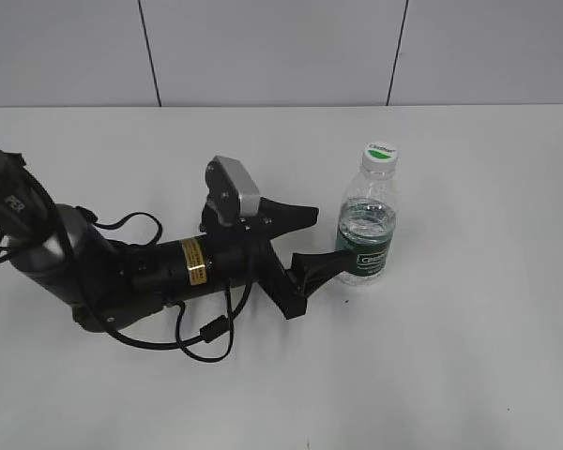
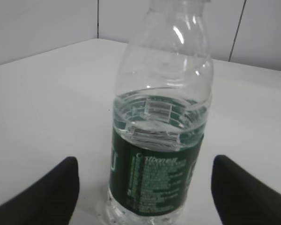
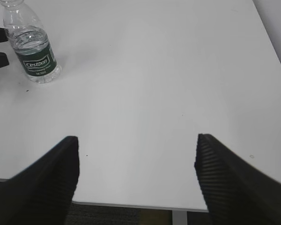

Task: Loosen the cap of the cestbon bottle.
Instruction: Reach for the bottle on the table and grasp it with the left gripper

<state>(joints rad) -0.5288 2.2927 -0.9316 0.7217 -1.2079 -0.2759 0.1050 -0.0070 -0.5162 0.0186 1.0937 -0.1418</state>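
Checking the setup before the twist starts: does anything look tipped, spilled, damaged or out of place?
Nothing stands out. The small clear plastic cestbon bottle stands upright on the white table, its white screw cap on. No water shows around it. The left gripper is open beside the bottle.

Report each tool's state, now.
Left tool: open, fingers either side of the cestbon bottle, not gripping.
Right tool: open, empty.

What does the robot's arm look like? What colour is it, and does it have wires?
The left arm is black and rounded, with a gold sticker, a silver-grey camera box and looping black cables. Its tool has two black wedge-shaped fingers. The right tool's fingers are black and finely ribbed.
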